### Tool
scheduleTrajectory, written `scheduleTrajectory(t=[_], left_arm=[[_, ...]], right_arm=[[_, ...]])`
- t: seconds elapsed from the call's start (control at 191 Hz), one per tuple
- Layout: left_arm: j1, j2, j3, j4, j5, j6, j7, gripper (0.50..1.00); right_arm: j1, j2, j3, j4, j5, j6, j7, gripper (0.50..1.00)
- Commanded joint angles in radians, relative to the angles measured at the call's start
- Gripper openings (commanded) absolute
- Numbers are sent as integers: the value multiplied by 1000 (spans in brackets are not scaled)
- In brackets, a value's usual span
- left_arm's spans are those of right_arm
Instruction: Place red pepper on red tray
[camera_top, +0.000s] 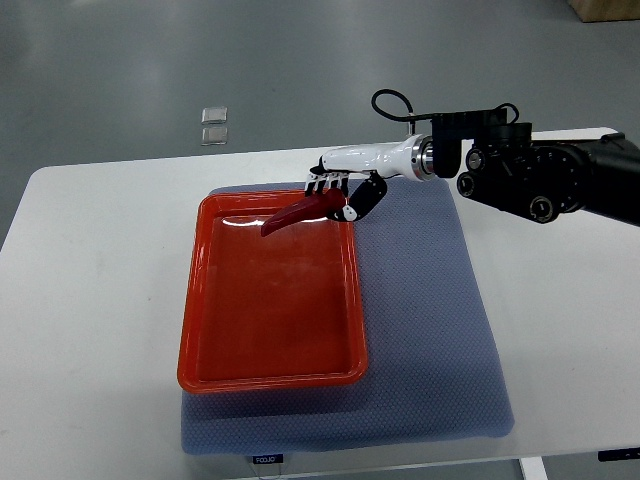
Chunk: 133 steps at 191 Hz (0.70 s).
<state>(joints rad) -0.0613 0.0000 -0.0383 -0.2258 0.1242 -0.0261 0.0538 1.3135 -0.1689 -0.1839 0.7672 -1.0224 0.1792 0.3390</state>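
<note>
A long red pepper (297, 214) hangs over the far right corner of the red tray (270, 375), its tip pointing left and down toward the tray floor. My right hand (340, 190) comes in from the right edge and is shut on the pepper's stem end, white palm up top, dark fingers curled around it. The tray's floor holds nothing else. The left arm does not show.
The tray lies on a grey-blue mat (440, 340) on a white table (90, 290). My right forearm (530, 175) with a black cable spans the table's far right. Two small clear squares (214, 125) lie on the floor beyond the table.
</note>
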Motion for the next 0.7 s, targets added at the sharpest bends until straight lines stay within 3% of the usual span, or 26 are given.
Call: scheduleTrajectory(t=[0.0,0.247,0.525,0.693], left_arm=[[0,0,0,-1,0,0,0,1000],[2,0,0,-4,0,0,0,1000],[2,0,0,-4,0,0,0,1000],[2,0,0,-1,0,0,0,1000]], right_arm=[[-20,65,-2,-32,-2,-6,0,500],[-60,167,-2,-80,-4,-15,-1,500],[-120,169,-2,-140,-15,-26,0,500],[-131,169,-2,-146,-15,-26,0,558]])
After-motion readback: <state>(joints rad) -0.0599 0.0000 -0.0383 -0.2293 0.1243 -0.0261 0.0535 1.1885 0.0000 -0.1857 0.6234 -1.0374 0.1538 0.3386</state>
